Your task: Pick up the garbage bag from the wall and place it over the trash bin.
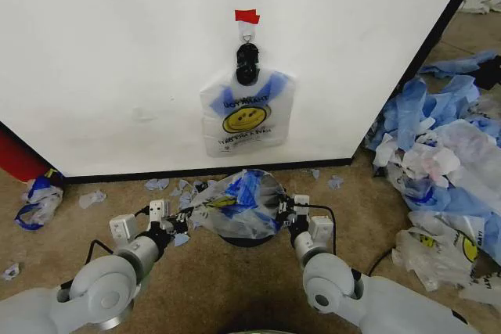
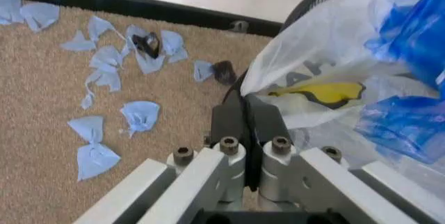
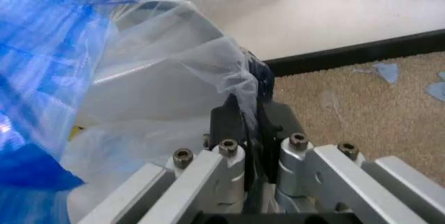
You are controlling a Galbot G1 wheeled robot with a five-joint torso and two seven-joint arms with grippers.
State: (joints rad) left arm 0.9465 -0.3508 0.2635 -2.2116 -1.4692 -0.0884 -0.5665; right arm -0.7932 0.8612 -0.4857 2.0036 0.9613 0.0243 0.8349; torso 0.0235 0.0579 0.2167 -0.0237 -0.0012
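Grip: my left gripper point(image 2: 245, 110) and right gripper point(image 3: 245, 114) each pinch the garbage bag's point(image 1: 239, 205) rim.
Position: stretched above the trash bin point(image 1: 244, 238).
Technique: lower evenly, keeping tension.

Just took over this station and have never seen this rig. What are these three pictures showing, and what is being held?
It is a two-armed robot. The head view looks down at the floor before a white wall. The other two views sit on the wrists. The left gripper and right gripper each have their jaws shut on one side of a bag, stretched over the black bin. A second bag hangs from a clip on the wall. Blue scraps litter the carpet.
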